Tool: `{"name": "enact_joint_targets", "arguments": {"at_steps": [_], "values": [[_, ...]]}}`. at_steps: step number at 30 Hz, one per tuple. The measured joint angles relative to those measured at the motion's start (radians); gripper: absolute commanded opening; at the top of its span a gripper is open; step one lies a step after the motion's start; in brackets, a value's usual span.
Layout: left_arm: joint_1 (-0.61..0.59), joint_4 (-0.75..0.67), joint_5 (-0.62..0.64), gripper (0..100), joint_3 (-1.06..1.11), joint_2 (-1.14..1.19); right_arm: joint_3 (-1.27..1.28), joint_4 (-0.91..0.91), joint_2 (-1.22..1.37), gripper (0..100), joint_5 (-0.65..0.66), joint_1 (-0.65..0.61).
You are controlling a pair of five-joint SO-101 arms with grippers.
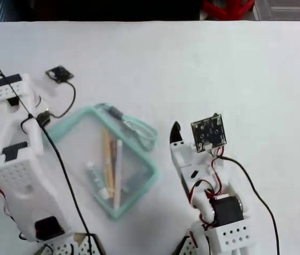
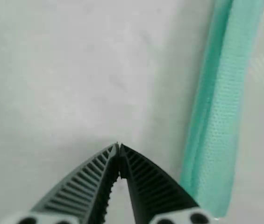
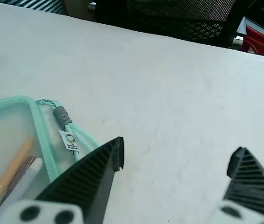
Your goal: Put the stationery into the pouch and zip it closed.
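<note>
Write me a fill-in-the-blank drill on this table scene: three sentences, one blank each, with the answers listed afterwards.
1. The left gripper, beside the pouch's green edge, is ____ (open or shut).
2. The right gripper, near the pouch's strap, is ____ (open or shut).
3. The stationery lies ____ the pouch (inside or outside).

Missing words: shut; open; inside.

I see the white table (image 1: 245,69) lit brightly and evenly, almost washed out, with faint shadows beside the arms (image 1: 17,175). Beyond its far edge the room is dark. Glare whitens the clear face of the pouch (image 2: 216,116).
</note>
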Motion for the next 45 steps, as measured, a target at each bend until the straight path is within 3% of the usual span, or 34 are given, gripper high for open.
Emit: {"name": "enact_joint_targets", "arguments": {"at_steps": [13, 16, 22, 25, 27, 33, 37, 42, 45], "values": [[0.077, 0.328, -0.032, 2, -0.026, -0.072, 0.011, -0.003, 0.0, 34.7, 0.0, 0.0], [0.155, 0.411, -0.032, 2, -0.023, -0.109, 0.012, -0.006, 0.0, 34.7, 0.0, 0.0], [0.358, 0.427, -0.06, 2, 0.19, -0.209, 0.015, -0.006, 0.0, 34.7, 0.0, 0.0], [0.394, 0.427, -0.074, 3, 0.21, -0.31, 0.015, -0.006, 0.0, 34.7, 0.0, 0.0], [0.377, 0.427, -0.058, 9, 0.18, -0.414, 0.015, -0.006, 0.0, 34.7, 0.0, 0.0], [0.258, 0.431, 0.064, 43, 0.121, -0.621, 0.015, -0.006, 0.0, 34.7, 0.0, 0.0], [0.186, 0.344, 0.089, 38, 0.121, -0.62, 0.015, -0.006, 0.0, 34.7, 0.0, 0.0], [0.052, 0.078, 0.16, 26, 0.121, -0.532, 0.015, -0.006, 0.0, 34.7, 0.0, 0.0], [0.018, 0.003, 0.167, 23, 0.121, -0.428, 0.015, -0.006, 0.0, 34.7, 0.0, 0.0]]}}
